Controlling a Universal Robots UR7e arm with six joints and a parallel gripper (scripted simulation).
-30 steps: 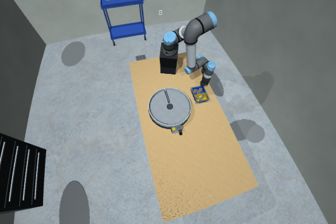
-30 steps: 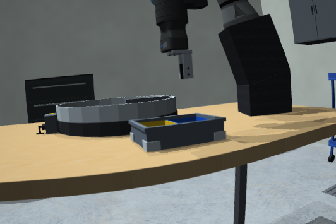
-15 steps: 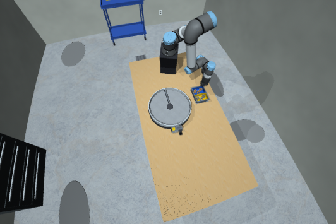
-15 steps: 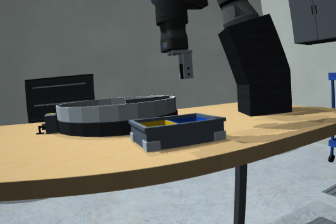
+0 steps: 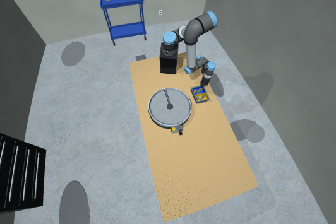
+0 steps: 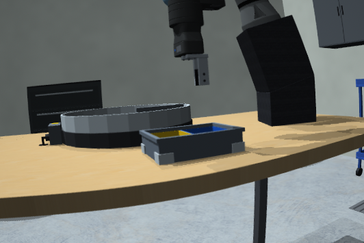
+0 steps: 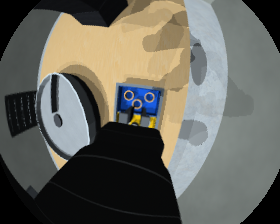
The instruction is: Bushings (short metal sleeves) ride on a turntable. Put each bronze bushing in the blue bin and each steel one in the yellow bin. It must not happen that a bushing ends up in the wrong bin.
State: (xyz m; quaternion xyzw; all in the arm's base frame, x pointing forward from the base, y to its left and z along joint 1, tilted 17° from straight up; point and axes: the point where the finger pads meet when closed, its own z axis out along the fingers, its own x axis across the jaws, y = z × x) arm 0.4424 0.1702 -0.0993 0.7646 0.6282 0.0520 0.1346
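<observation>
The turntable (image 5: 158, 110) (image 6: 99, 123) (image 7: 73, 110) shows no bushing on its grey disc in the top view or the wrist view. The blue bin (image 5: 196, 88) (image 6: 209, 129) (image 7: 139, 93) holds three bronze rings. The yellow bin (image 6: 171, 134) (image 7: 152, 122) adjoins it in the same dark tray; the top view shows small grey rings in it, too small to count. My gripper (image 5: 202, 84) (image 6: 200, 81) (image 7: 137, 112) is partly open, with a gap between the fingers and no bushing visible in it. It points down, high above the tray. The gripper body hides much of the yellow bin in the wrist view.
A dark bar (image 5: 167, 96) lies across part of the turntable. A small box with a yellow top (image 5: 177, 129) (image 6: 55, 133) sits at the turntable's rim. The black arm pedestal (image 5: 168, 63) (image 6: 287, 85) stands behind the turntable. The tray stands beside the turntable, near the table edge.
</observation>
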